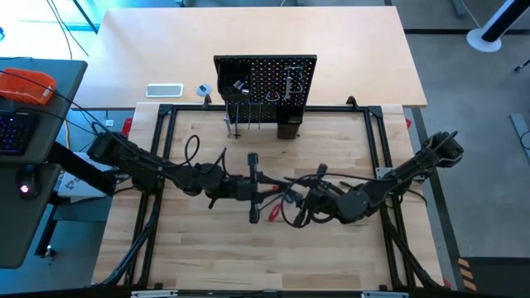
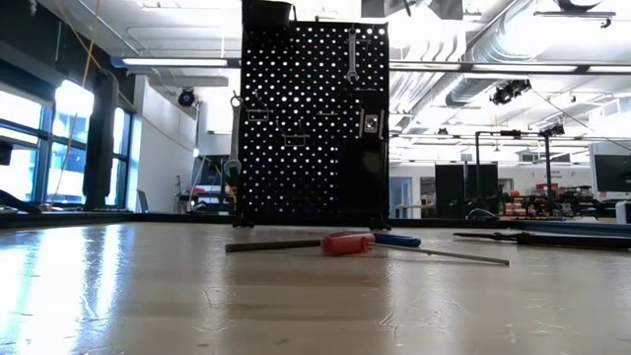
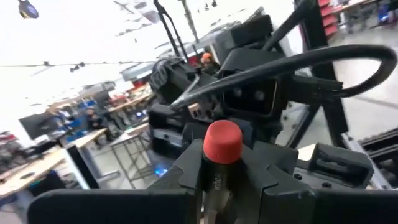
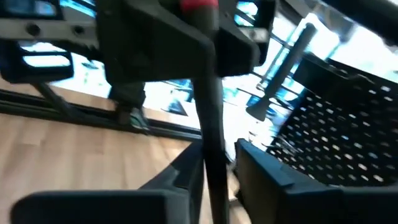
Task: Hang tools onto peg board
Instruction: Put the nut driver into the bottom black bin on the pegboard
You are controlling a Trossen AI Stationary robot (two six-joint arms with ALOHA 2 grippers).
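Between the left gripper's [image 3: 217, 186] dark fingers [image 3: 280, 186] sits a red-capped tool handle [image 3: 222, 140], clamped. The right gripper's [image 4: 214, 174] fingers [image 4: 273, 177] are opening around a slim dark metal shaft [image 4: 211, 124]. Both meet above the wooden worktop [image 1: 207, 248]; the upright black perforated peg board [image 1: 269, 81] stands well beyond the fingers.

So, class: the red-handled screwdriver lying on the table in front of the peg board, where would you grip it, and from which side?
I'd grip the red-handled screwdriver by its red handle, coming straight down from above, fingers across its width. It lies flat on the table, the handle is its thickest part, and the thin shaft hugs the wood.
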